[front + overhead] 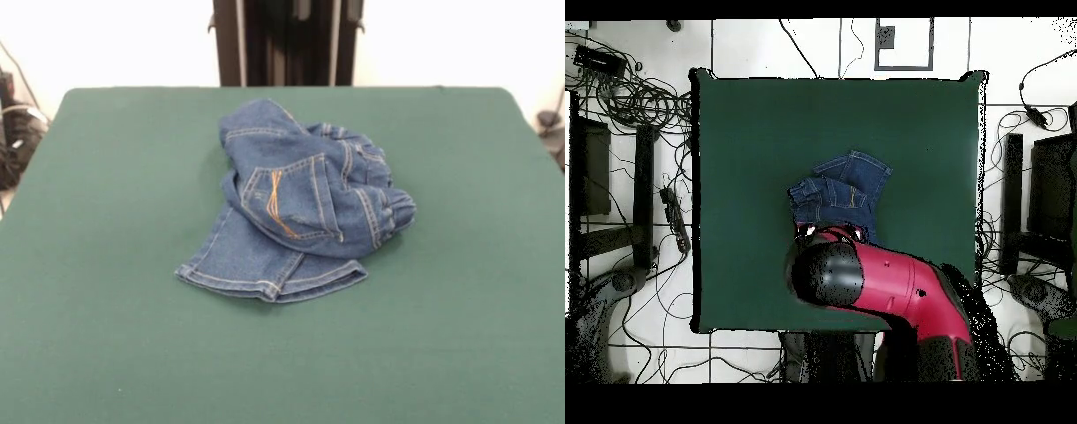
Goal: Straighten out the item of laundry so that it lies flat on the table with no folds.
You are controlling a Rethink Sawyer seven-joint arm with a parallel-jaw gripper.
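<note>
The item of laundry, a small pair of blue denim jeans (300,203), lies crumpled in a heap near the middle of the green table (106,265). A back pocket with orange stitching (287,199) faces up. One leg hem (274,278) spreads flat toward the camera. In the overhead view the jeans (843,190) lie just beyond the red and black arm (865,280), whose end hangs over their robot-side edge above the table (745,150). The gripper itself is hidden under the arm there, and the front view shows none of it.
The robot's dark pedestal (284,40) stands at the table's far side. Cables (645,100) and dark stands (1010,200) lie on the floor around the table. Bare green felt surrounds the jeans on all sides.
</note>
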